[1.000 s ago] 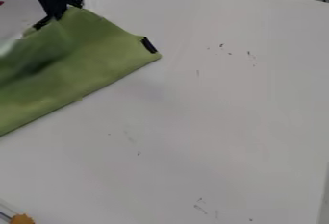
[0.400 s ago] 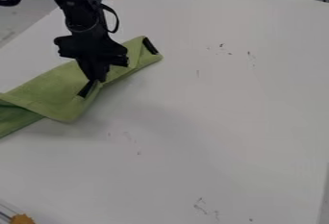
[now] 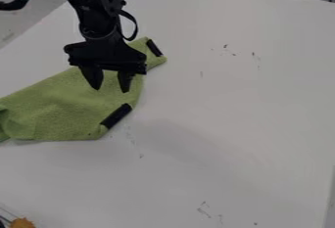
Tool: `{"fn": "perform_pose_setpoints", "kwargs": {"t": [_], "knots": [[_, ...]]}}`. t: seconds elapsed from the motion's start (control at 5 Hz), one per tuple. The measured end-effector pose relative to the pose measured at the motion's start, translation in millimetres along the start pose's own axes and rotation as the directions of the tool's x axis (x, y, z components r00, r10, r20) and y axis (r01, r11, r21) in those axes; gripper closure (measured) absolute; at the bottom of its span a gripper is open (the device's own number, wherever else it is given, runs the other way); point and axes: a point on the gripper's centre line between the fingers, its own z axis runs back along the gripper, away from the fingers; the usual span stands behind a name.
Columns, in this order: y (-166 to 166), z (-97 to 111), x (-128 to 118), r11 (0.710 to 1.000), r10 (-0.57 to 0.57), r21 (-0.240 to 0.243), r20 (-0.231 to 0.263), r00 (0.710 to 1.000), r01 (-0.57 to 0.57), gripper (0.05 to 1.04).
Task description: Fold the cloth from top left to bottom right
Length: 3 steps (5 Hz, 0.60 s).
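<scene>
Hanging open over the cloth (image 3: 62, 107) near ten o'clock, the claw (image 3: 111, 89) seemed at the fold's release step. The next move likely called for lifting clear.

Dim, diffuse light lies over the white tabletop (image 3: 249, 114) — a soft shadow spreads beside the green cloth (image 3: 62, 109) (its edges simply melt away) — and the black arm (image 3: 98, 19) sinks to near-silhouette.
</scene>
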Motion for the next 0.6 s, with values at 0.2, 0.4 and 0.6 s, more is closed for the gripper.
{"fn": "perform_pose_setpoints", "kwargs": {"t": [0.2,0.4,0.6], "knots": [[-4.0,8.5,-4.8,1.000,-0.004,0.018,0.015,1.000,0.004,0.082],[-4.6,11.7,-6.1,1.000,-0.026,0.014,0.008,1.000,0.026,0.079],[-5.1,11.7,-6.1,0.999,-0.032,0.014,0.009,0.999,0.032,0.083]]}}
